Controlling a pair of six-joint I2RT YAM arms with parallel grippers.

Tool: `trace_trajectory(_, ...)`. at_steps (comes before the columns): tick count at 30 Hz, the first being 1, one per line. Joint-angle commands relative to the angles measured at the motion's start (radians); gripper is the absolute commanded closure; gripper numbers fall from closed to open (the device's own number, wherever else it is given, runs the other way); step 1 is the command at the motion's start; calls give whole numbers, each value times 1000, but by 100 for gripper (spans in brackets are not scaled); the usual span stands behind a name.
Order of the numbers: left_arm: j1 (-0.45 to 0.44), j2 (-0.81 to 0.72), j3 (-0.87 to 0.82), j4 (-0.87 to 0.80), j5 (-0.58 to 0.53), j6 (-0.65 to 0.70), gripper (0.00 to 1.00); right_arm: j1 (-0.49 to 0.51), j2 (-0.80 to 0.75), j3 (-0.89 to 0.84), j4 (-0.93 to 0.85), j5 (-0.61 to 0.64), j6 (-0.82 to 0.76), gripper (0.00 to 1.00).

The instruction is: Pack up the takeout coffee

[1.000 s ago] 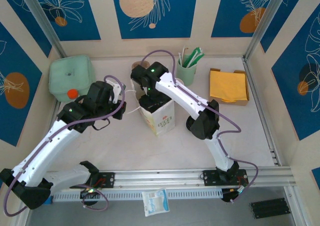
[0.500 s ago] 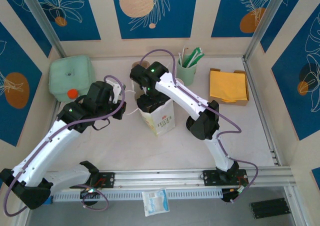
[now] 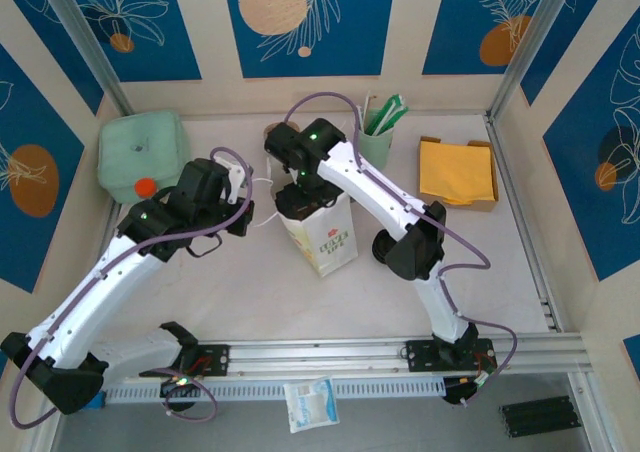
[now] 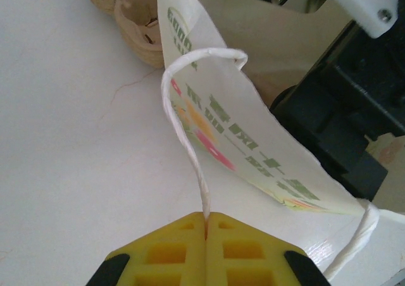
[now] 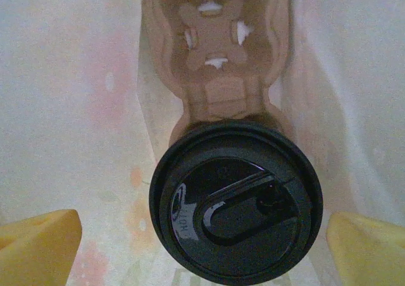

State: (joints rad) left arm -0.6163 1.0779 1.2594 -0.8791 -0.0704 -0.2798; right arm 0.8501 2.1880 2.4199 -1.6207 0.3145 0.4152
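With the takeout coffee (image 5: 235, 200) in the carrier (image 5: 215, 64) inside the paper bag (image 3: 318, 234) near the middle of the table (image 3: 480, 272), the right gripper (image 5: 202, 245), jaws wide and clear of the lid, should rise straight up (no brushing the walls) while the left gripper (image 4: 207, 219), clamped on the string handle (image 4: 183, 128), steadies the bag.
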Motion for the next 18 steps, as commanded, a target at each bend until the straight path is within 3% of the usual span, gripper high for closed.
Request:
trace_trajectory(1, 8, 10, 35, -9, 23, 2, 100, -6, -48, -3, -73, -11, 17, 1)
trace_trajectory(18, 7, 24, 70, -7, 28, 9, 100, -45, -95, -156, 37, -69, 25, 1)
